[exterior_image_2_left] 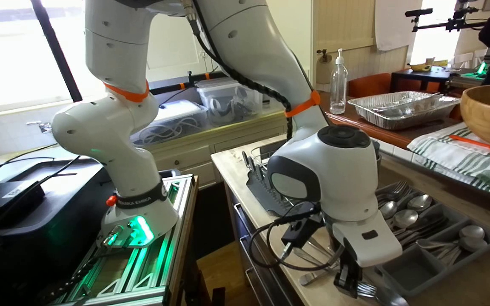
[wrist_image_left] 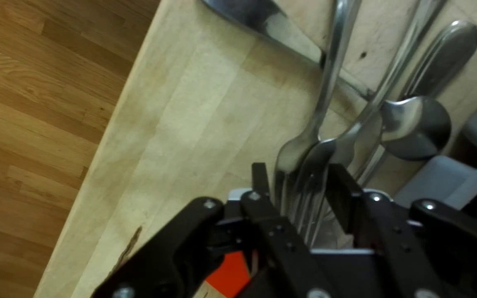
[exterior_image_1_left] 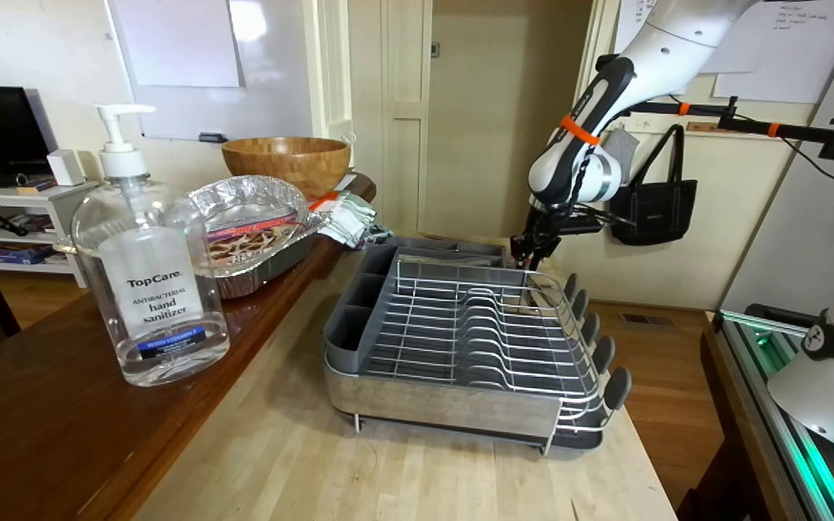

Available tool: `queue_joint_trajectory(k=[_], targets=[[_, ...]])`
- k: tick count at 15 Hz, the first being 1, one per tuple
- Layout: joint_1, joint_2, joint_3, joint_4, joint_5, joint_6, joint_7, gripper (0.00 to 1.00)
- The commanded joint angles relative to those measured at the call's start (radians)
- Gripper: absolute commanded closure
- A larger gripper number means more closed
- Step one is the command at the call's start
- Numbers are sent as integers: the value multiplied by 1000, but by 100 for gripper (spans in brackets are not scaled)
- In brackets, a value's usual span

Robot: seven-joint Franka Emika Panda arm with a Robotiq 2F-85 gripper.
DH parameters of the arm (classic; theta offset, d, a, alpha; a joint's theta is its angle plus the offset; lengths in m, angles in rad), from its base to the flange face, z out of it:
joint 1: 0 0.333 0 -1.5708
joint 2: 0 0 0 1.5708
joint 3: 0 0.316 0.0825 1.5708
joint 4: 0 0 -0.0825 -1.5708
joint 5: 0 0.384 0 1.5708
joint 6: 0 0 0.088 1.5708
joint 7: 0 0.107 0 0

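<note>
In the wrist view my gripper (wrist_image_left: 298,176) stands partly open over the wooden table. Between its black fingers lie the heads of two metal forks, a left fork (wrist_image_left: 291,155) and a right fork (wrist_image_left: 320,159), side by side with handles running upward. I see a slim gap at the left finger; contact at the right one is unclear. Beside them rest a spoon (wrist_image_left: 418,128), a dark handle (wrist_image_left: 449,54) and a broad flat utensil (wrist_image_left: 246,14). In an exterior view the gripper (exterior_image_2_left: 349,282) is low by a fork head (exterior_image_2_left: 366,290); elsewhere the dish rack partly hides it.
A grey cutlery tray (exterior_image_2_left: 438,281) with spoons and forks sits right beside the gripper. The dish rack (exterior_image_1_left: 446,405) stands on the same table. On the higher counter are a sanitizer bottle (exterior_image_1_left: 153,289), foil trays (exterior_image_1_left: 243,192) and a wooden bowl (exterior_image_1_left: 290,163). The table edge drops to floor.
</note>
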Motion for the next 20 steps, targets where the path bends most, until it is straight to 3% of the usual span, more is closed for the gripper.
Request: queue_joint_trajectory(k=[1,3,5,6,12,14,16,18,20], targets=[[-18,11,15,0,-19,22,-10,81],[-21,10,18,0,-19,22,-11,91],[-22,11,20,0,-20,22,-12,63],[-21,10,20,0,-21,21,-11,54],[-35,-9,53,-11,-7,16,-32,10],[-39,-16,69,-14,-2,4,-34,0],[-37,-25,75,-20,-1,-6,-27,0],[-38,-26,75,-25,0,-12,-22,25],[-38,-26,81,-26,4,-15,-21,35]])
